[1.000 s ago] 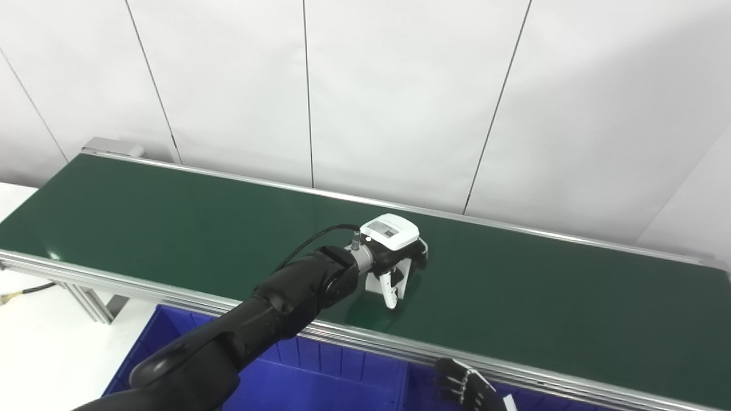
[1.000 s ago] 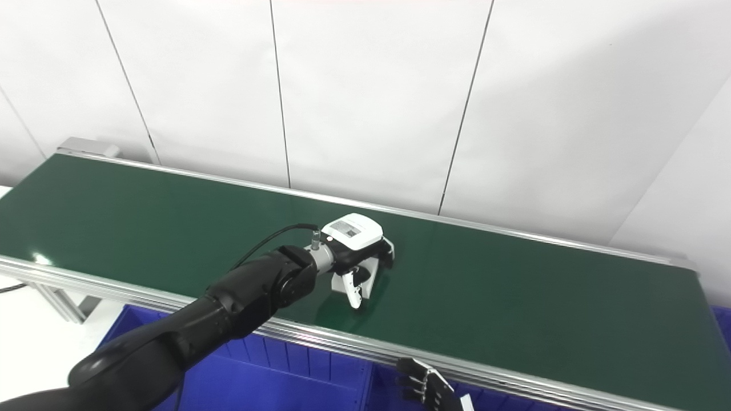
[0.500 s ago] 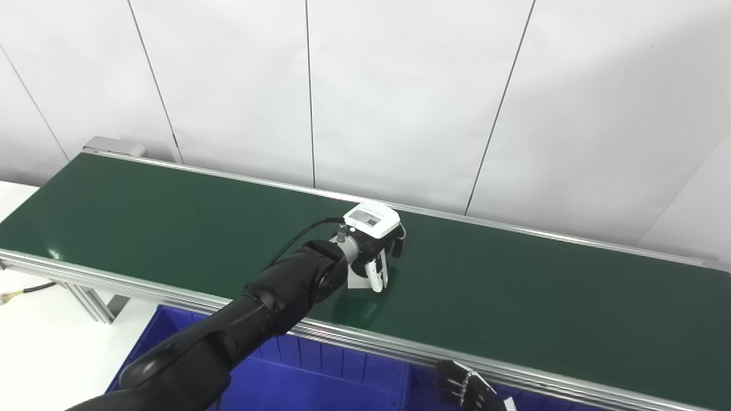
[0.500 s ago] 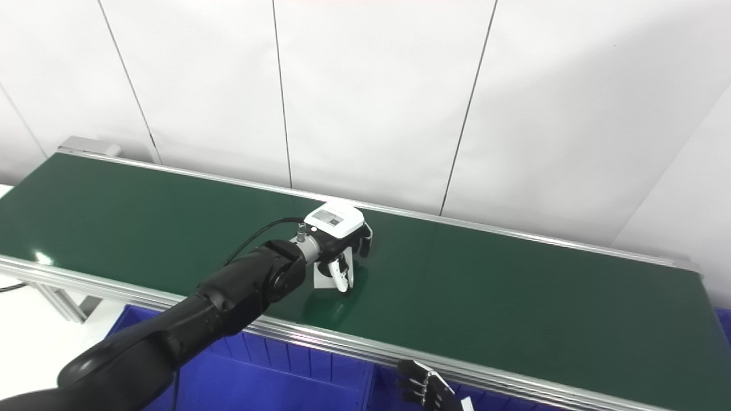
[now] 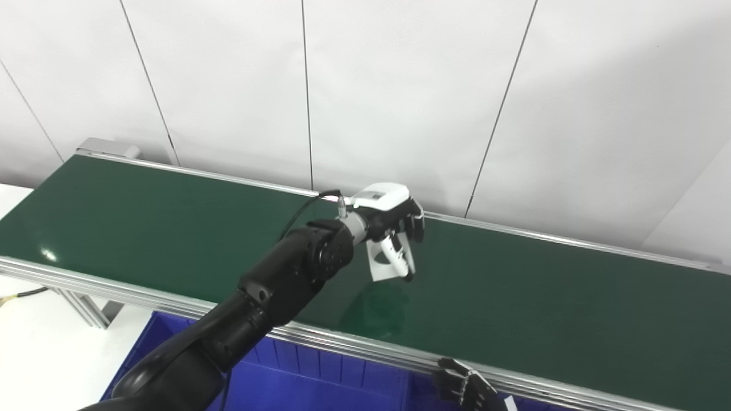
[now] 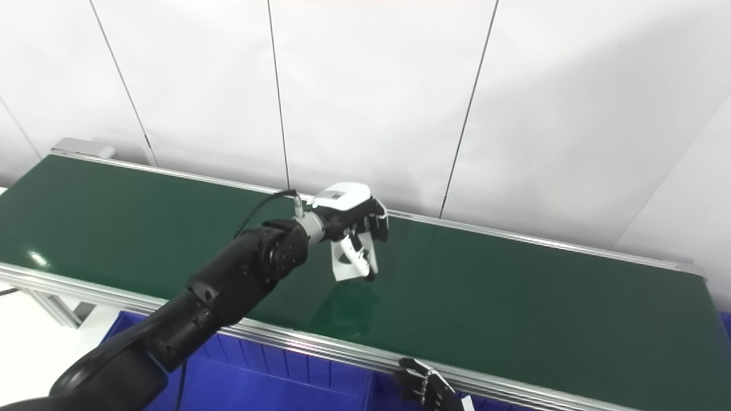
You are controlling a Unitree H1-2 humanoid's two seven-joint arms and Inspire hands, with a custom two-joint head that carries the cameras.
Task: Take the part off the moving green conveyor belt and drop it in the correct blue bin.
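Above the middle of the belt, I am holding the left hand with its fingers curled down and the thumb pressing from the near side, so it is closed on the white part. The part, a small flat white piece with a round hole, is hanging below the palm, clear of the green conveyor belt, with its dim reflection showing on the belt beneath; I judge the lift is done and the carry to a bin is the step in hand. I am keeping the grip on the part's upper edge, which looks to me like a light pinch, so a quick swing could let it slip or twist.

Nearer to me, below the belt's aluminium rail, the blue bin is sitting open, placed so a part can drop straight in once it clears the rail. Which bin is the correct one I cannot tell from here.

At the bottom edge, I am resting the right hand by the rail, fingers spread and holding nothing, waiting out of the way.
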